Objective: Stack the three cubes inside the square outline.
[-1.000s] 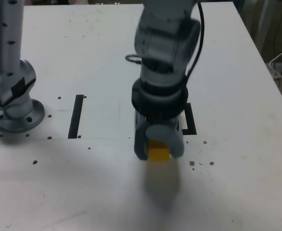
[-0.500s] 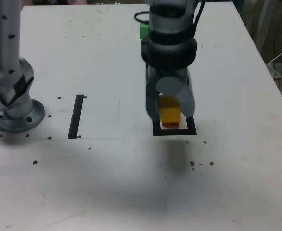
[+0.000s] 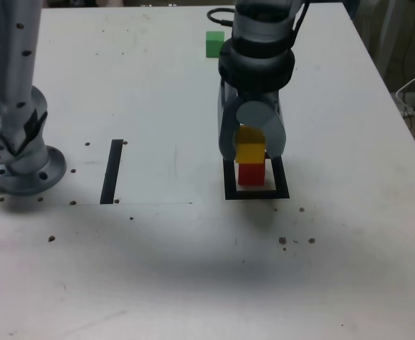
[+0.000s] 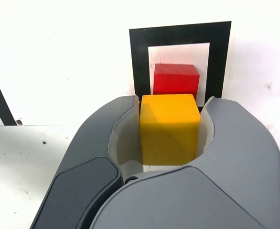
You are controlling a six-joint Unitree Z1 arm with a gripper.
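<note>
Stripe [image 3: 112, 171]: one, black, straight, lying on the left of the white table [image 3: 151, 276]. Square outline [image 3: 231, 191]: one, thick black border, white centre, right of the stripe. Red cube [image 3: 251, 174]: one, matte, solid-coloured, standing inside the outline. Yellow cube [image 3: 250, 153]: one, matte orange-yellow, flat-faced, darker across part of the side that the wrist view shows; held above the table, by the red cube; whether the two touch cannot be told. Gripper [image 3: 251, 154]: one, grey, two rounded fingers closed about the yellow cube, one along each side. Arm base [image 3: 25, 173]: one, round-footed, grey, on the left. Green cube [image 3: 214, 44]: one, matte, small, on the far part of the table, apart from the others. Cubes in all: three, one of each colour.

By view: the exterior view alone has the green cube and the arm base. The wrist view alone has the outline's far bar and the red cube's top face; the outline's near bar, plain in the exterior view, is mostly hidden there.
</note>
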